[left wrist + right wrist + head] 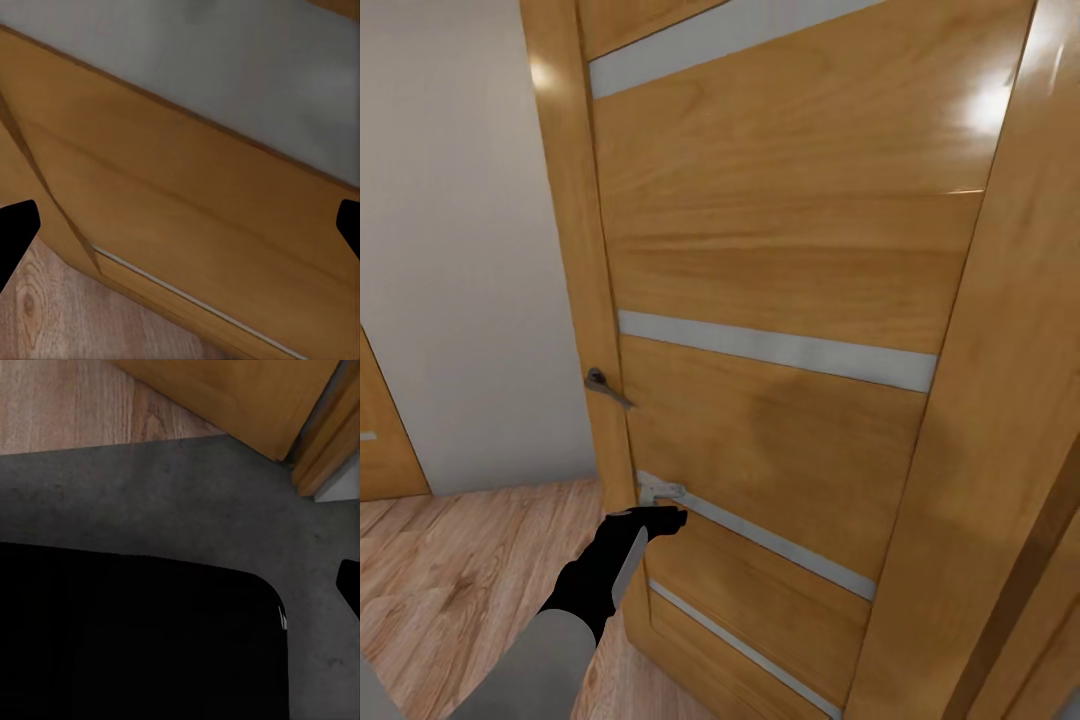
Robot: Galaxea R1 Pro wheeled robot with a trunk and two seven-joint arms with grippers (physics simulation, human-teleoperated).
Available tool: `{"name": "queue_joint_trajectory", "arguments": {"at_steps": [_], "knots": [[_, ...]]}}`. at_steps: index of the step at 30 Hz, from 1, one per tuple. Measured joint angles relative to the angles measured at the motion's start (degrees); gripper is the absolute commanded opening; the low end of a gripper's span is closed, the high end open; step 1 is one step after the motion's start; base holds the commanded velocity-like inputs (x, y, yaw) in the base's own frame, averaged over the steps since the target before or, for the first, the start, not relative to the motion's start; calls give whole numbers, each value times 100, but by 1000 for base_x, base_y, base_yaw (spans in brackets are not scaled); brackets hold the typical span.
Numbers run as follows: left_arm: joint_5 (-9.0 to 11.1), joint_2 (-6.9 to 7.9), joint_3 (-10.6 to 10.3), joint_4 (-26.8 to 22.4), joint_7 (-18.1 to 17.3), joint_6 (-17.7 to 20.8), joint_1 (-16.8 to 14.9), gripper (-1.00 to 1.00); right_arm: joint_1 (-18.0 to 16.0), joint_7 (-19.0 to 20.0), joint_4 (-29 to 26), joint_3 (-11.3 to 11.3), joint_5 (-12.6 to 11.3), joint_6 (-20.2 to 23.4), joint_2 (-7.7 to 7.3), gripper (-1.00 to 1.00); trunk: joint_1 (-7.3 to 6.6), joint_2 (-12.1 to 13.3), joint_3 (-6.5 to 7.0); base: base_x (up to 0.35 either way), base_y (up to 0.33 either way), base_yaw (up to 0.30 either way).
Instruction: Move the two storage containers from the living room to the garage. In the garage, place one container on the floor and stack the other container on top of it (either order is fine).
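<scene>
Wooden door with grey strips stood ahead; left gripper reached its lower edge, fingers spread wide. Right gripper's state unreadable.

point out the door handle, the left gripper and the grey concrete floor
door handle (603, 386), head view, on the lever's middle
left gripper (665, 518), head view, at the fingertips by the door
grey concrete floor (195, 502), right wrist view, on a bare patch
</scene>
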Motion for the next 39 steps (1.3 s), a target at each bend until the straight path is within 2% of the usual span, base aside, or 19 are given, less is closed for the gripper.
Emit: {"name": "queue_joint_trajectory", "arguments": {"at_steps": [6,11,26,39], "knots": [[92,-3,-9,-1,-14,-5,0,100,0,0,0,0,-3,0,0,100,-3,-1,1,152,0,-2],[93,-3,-10,3,-12,-4,1,100,0,0,0,0,-9,0,0,100,-3,-1,0,287,0,0],[87,-3,-9,-1,-12,-4,0,100,0,0,0,6,-2,-2,0,100,-1,-1,1,28,0,0],[71,-3,-6,2,-9,-3,1,100,0,0,0,8,1,-16,0,100,-3,-1,0,292,0,0]]}}
